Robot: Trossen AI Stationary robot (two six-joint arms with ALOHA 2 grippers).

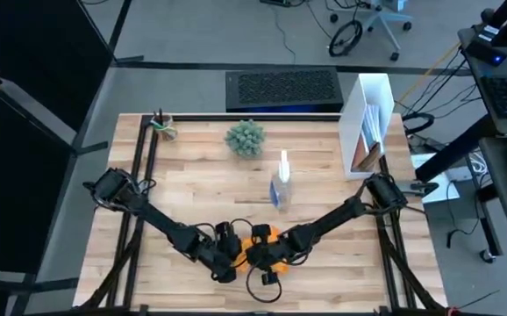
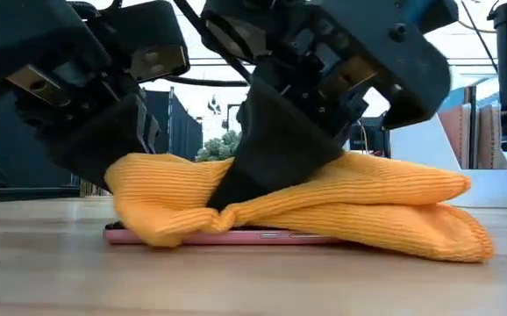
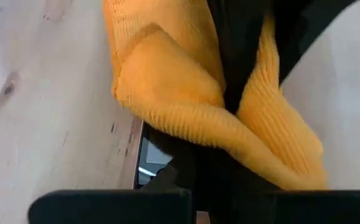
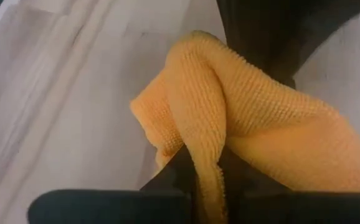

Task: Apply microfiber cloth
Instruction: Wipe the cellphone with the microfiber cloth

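Down at the near edge of the wooden table (image 1: 201, 189), both arms have their wrists drawn in together over one small spot. Between them lies the microfiber cloth (image 2: 324, 206), bright orange and ribbed, bunched into thick folds rather than spread flat. It is draped across a smartphone (image 2: 236, 237) lying flat on the wood; from table height only the phone's thin pinkish edge shows beneath the fabric, and one end of the cloth spills past the phone onto the bare table.

The left gripper (image 1: 227, 261) presses down at one end of the cloth, and its wrist camera shows a fold of orange lying across its dark fingers, not clamped between them. The right gripper (image 1: 260, 254) comes in from the other side; a dark finger (image 2: 275, 149) digs into the middle of the bundle, and its own view shows a ridge of cloth pinched up between its fingers, tightly held.

Farther back on the table stand a clear spray bottle (image 1: 281, 182), a small green plant (image 1: 246, 138) and a white upright holder (image 1: 369, 123) near the far right corner.
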